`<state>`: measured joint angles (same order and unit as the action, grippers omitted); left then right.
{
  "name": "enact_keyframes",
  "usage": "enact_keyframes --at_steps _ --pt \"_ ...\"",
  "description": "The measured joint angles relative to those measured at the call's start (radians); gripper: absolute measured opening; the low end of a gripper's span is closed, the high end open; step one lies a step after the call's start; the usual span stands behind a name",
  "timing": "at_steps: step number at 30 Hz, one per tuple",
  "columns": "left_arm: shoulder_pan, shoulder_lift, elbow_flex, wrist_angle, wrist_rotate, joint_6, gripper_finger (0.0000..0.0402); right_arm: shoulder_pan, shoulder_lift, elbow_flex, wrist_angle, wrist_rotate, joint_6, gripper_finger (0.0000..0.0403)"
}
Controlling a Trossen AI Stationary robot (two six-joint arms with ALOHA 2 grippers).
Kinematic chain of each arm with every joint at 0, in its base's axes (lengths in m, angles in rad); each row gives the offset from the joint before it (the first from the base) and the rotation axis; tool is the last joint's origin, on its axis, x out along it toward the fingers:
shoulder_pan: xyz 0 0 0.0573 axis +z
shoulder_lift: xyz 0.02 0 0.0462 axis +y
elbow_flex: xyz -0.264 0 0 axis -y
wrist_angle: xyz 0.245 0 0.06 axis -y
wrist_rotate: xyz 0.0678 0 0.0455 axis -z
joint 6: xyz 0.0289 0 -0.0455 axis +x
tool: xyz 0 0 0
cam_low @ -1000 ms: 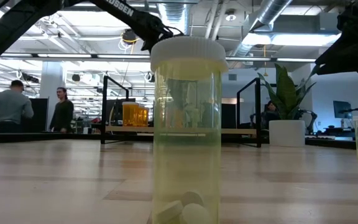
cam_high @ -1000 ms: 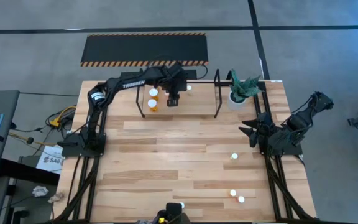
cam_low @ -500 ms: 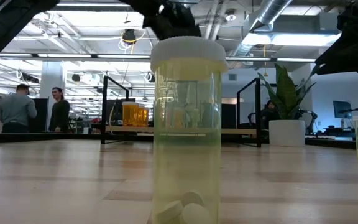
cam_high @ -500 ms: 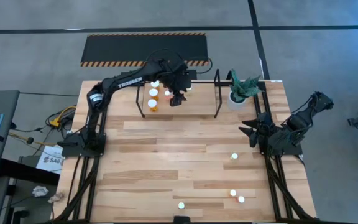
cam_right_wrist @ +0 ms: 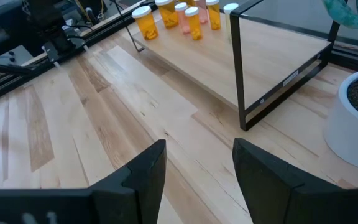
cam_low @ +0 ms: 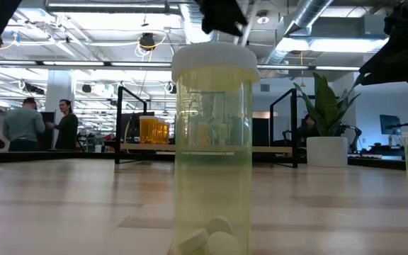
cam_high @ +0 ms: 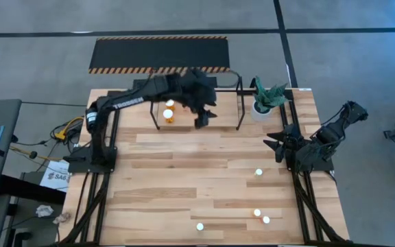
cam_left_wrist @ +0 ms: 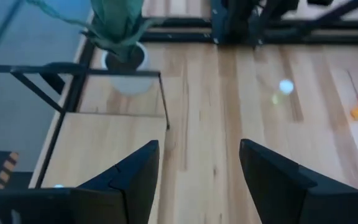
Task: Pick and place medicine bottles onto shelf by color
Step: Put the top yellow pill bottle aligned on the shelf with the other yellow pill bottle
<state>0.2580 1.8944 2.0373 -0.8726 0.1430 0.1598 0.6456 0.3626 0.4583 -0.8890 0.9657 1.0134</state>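
Note:
The shelf (cam_high: 197,123), black bars over a light wood floor, stands at the table's far side. Several orange and reddish medicine bottles (cam_right_wrist: 182,17) stand upright on its left part, and two of them (cam_high: 169,113) show in the high view. My left gripper (cam_left_wrist: 197,162) hangs open and empty above the shelf's front edge (cam_high: 204,116). More bottles stand on the table: one (cam_high: 258,173) right of centre, a pair (cam_high: 260,217) and a pale one (cam_high: 199,226) near the front edge. My right gripper (cam_right_wrist: 197,155) waits open at the table's right edge (cam_high: 280,144).
A white pot with a green plant (cam_high: 262,103) stands just right of the shelf. The pale bottle (cam_low: 214,149) fills the middle of the low view. A black-and-yellow mat (cam_high: 160,55) lies on the floor beyond the table. People stand in the room behind (cam_low: 20,124).
My left gripper has risen from low over the bottles on the shelf and has swung toward the table's right and near side, tipping less steeply downward. It now hangs above the shelf's front edge. The bottles on the shelf stay upright where they were.

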Motion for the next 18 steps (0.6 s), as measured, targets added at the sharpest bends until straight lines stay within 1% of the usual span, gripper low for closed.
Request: enact_keyframes --at_steps 4,6,13,18 --pt "-0.096 -0.008 0.000 0.054 -0.126 -0.123 0.0209 0.000 0.000 0.000 0.000 0.000 0.000 0.0208" --pt "-0.141 -0.008 0.000 0.055 -0.178 -0.182 0.0209 0.000 0.000 0.000 0.000 0.000 0.000 0.0208" --pt "-0.299 -0.006 -0.010 0.033 -0.296 -0.383 0.0209 0.000 0.000 0.000 0.002 0.001 -0.001 0.0207" --pt "-0.394 -0.006 -0.010 -0.073 -0.428 -0.541 0.0209 -0.022 0.000 0.000 0.021 0.089 0.000 0.0208"
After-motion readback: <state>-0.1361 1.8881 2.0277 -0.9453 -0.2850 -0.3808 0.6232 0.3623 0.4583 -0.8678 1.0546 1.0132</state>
